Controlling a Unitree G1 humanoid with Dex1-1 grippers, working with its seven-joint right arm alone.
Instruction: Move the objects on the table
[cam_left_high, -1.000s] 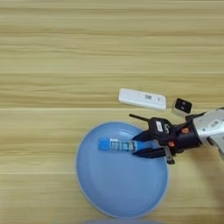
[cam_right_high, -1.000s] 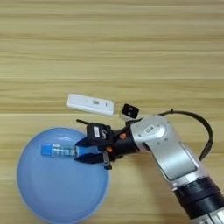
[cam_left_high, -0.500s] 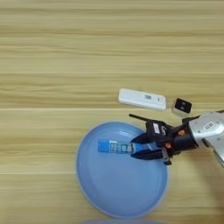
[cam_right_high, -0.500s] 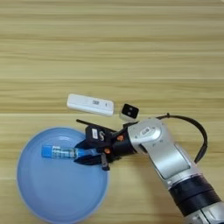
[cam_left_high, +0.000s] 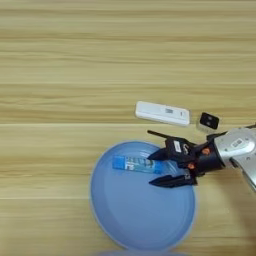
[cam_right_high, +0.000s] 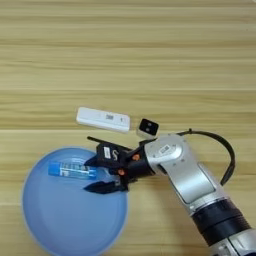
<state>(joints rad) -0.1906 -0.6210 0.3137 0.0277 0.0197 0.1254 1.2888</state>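
A short blue tube (cam_left_high: 134, 164) with a white label lies flat in the upper part of the round light-blue plate (cam_left_high: 140, 215). My right gripper (cam_left_high: 151, 171) is open over the plate, just at the tube's right end; one black finger (cam_right_high: 92, 161) is by the tube's end and the other sits lower, apart from it. Nothing is held between them. The white bar-shaped device (cam_left_high: 163, 113) lies on the table (cam_left_high: 65, 75) above the plate. Right of it is the tiny black square piece (cam_left_high: 209, 120).
My silver forearm (cam_right_high: 195, 182) runs in from the lower right, with a black cable looping beside it. The plate reaches nearly to the bottom edge of the picture. Bare wood stretches across the top and left.
The black fingers have spread wider apart at the tube's right end. The tube has stayed in the same spot in the plate, and the bar and square have not moved.
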